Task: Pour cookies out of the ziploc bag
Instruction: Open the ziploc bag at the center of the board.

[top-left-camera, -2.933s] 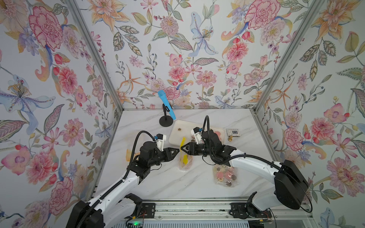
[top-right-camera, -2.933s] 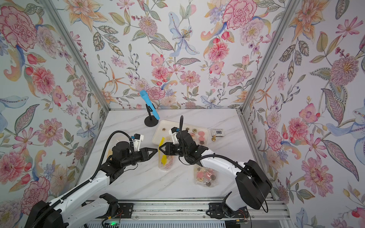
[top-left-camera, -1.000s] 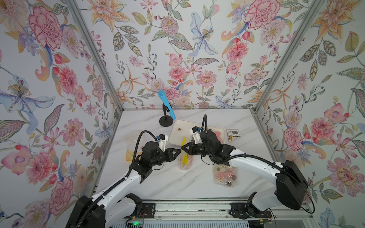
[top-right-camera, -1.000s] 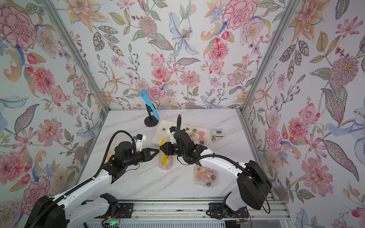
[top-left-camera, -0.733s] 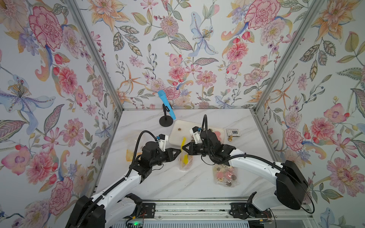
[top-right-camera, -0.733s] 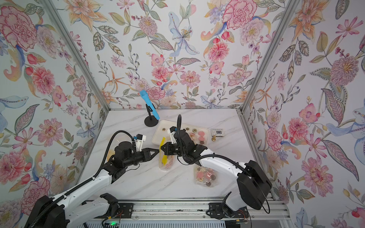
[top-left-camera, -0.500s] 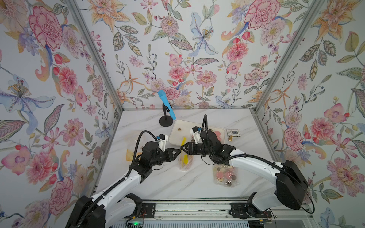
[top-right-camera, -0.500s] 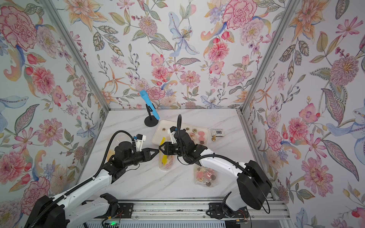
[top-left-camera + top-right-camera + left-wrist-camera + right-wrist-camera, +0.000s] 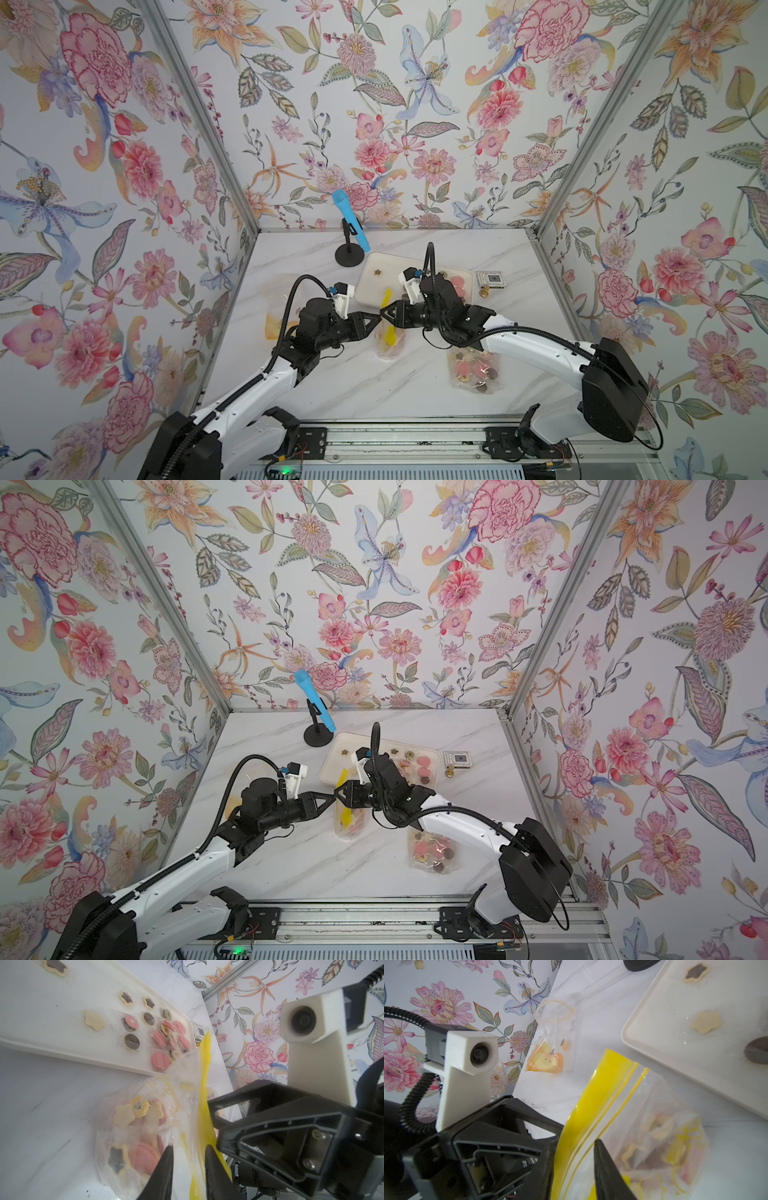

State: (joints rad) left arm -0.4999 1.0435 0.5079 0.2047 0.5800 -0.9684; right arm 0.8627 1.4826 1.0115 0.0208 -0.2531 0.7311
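**Q:** Top views: where is the task's item located?

**A:** In both top views the ziploc bag is stood upright at mid-table. The cookies are seen through its lower part. A tray is set at 12 o'clock of the bag, with further cookies lying at its 3 o'clock end. A second filled bag is laid at 4 o'clock, and an empty bag at 9 o'clock.

**Q:** And the arms?

**A:** The left gripper is pointed in from 9 o'clock, the right gripper from 3 o'clock. Their tips are nearly touching at the yellow zip band of the bag's mouth.

**Q:** Left wrist view?

**A:** The bag's clear wall is taken between the left fingers, which are set narrow. The right gripper's fingers are seen slightly parted, with their tips against the yellow band.

**Q:** Right wrist view?

**A:** One right finger is seen over the bag's clear wall, with the band just beside it. The other finger is seen at the left of the band. Whether the band is pinched cannot be told.
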